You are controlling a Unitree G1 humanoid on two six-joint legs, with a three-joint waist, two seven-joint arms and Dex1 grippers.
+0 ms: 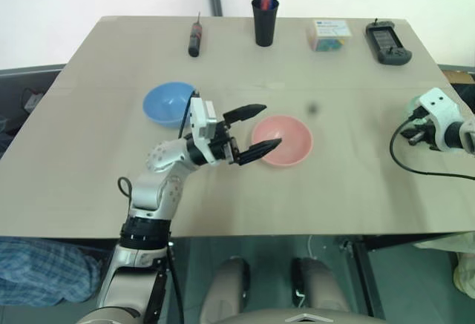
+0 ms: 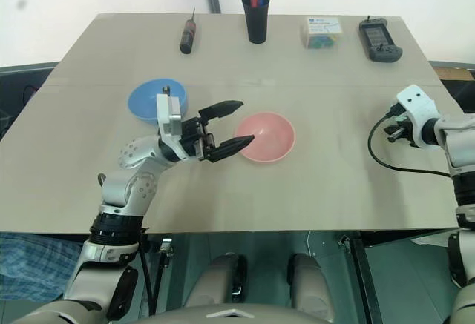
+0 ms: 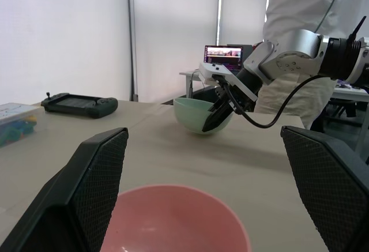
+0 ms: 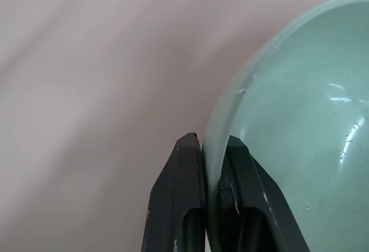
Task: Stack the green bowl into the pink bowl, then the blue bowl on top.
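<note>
The right gripper (image 4: pixel 214 197) is pinching the rim of the green bowl (image 4: pixel 300 136), well to the right of the pink bowl (image 1: pixel 282 140). The left gripper (image 1: pixel 257 130) is hovering with fingers spread just left of the pink bowl; the blue bowl (image 1: pixel 168 103) is sitting further left.

pink bowl (image 2: pixel 265 137), blue bowl (image 2: pixel 152 100), table (image 2: pixel 312 183)

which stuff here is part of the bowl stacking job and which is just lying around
Part of the job: green bowl, clamped at its rim by the right gripper; pink bowl; blue bowl.

Lying about: screwdriver, pen cup, small box, black controller.
</note>
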